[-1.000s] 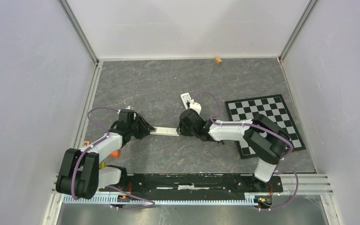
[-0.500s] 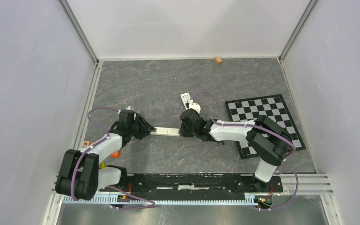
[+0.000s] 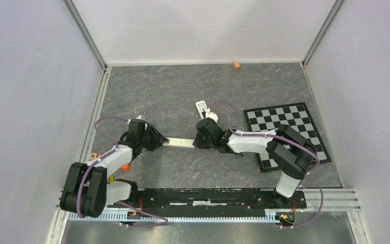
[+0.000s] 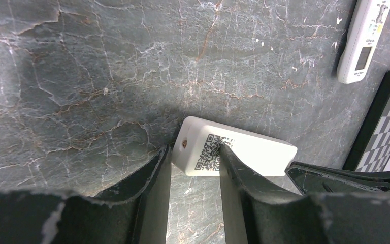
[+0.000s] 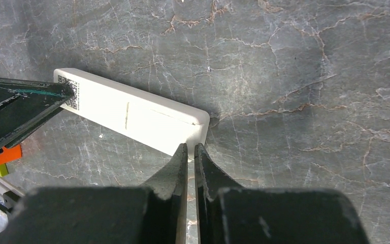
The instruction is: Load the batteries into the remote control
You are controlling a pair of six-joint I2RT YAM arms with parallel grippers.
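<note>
The long slim white remote control (image 3: 179, 143) lies back up on the table between my two grippers. Its back shows a QR code at the left end and a cover seam (image 5: 126, 115). My left gripper (image 4: 194, 147) is open at that left end, with one fingertip (image 4: 224, 147) on the QR code and the other beside the end face. My right gripper (image 5: 190, 147) is shut and empty, its tips touching the near corner of the remote's right end (image 5: 195, 127). No batteries show clearly. A tiny dark speck (image 3: 241, 156) lies by the chessboard, but I cannot tell what it is.
A shorter white remote with a display window (image 3: 201, 107) lies behind the right wrist and also shows in the left wrist view (image 4: 363, 40). A chessboard mat (image 3: 287, 133) is at the right. A small wooden block (image 3: 236, 65) sits by the back wall. An orange piece (image 3: 125, 165) lies near the left arm.
The right wrist has shifted very slightly. The remote and the left gripper stay where they were.
</note>
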